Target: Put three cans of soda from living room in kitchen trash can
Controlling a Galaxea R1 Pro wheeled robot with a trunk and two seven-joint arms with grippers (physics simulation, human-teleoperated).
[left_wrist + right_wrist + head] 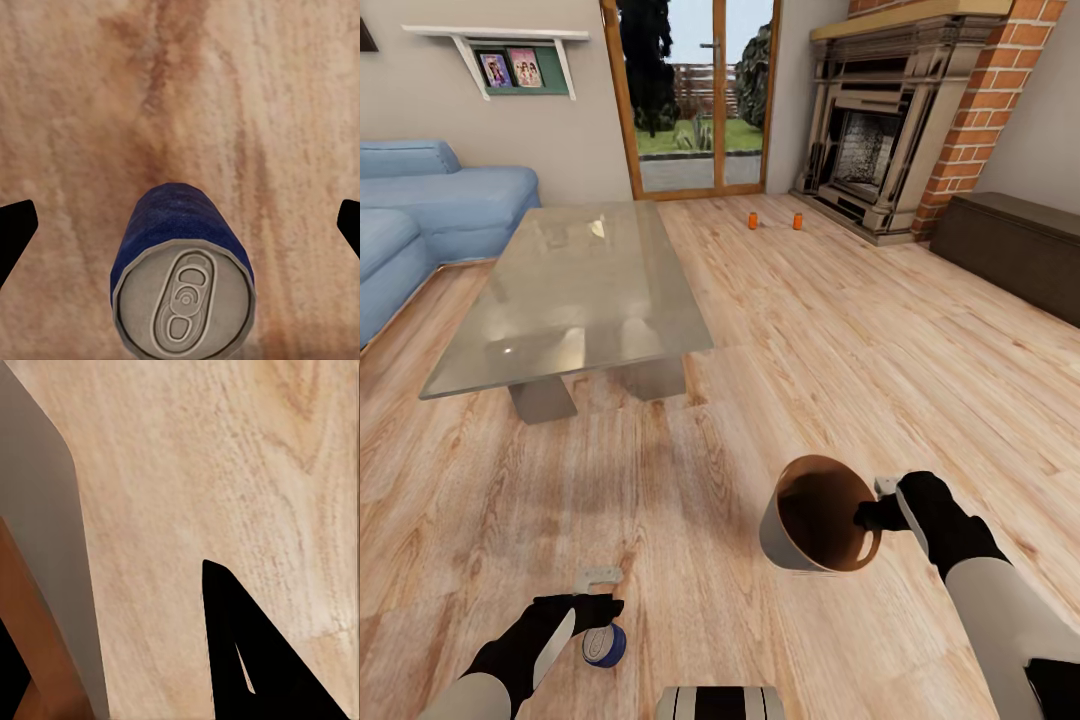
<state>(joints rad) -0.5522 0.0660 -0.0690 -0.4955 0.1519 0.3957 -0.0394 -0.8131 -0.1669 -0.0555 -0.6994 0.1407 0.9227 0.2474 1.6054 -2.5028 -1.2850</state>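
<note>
Soda cans mattered here: a blue cylindrical can with a grey top (182,281) stood between the left gripper's (596,590) wide-spread fingers, ungripped, two orange ones (754,220) far off. The right gripper (872,512) pinched the grey, brown-lined tapered bin's (815,515) rim. Closing squarely on the can's middle looked wisest.

No text, brand or number can be read anywhere (the blue can (182,277) shows a plain wrap and an unmarked grey top).

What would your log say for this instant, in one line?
room: living room | right claw: gripping trash can rim | left claw: open over blue can | two orange cans on floor by fireplace
</note>
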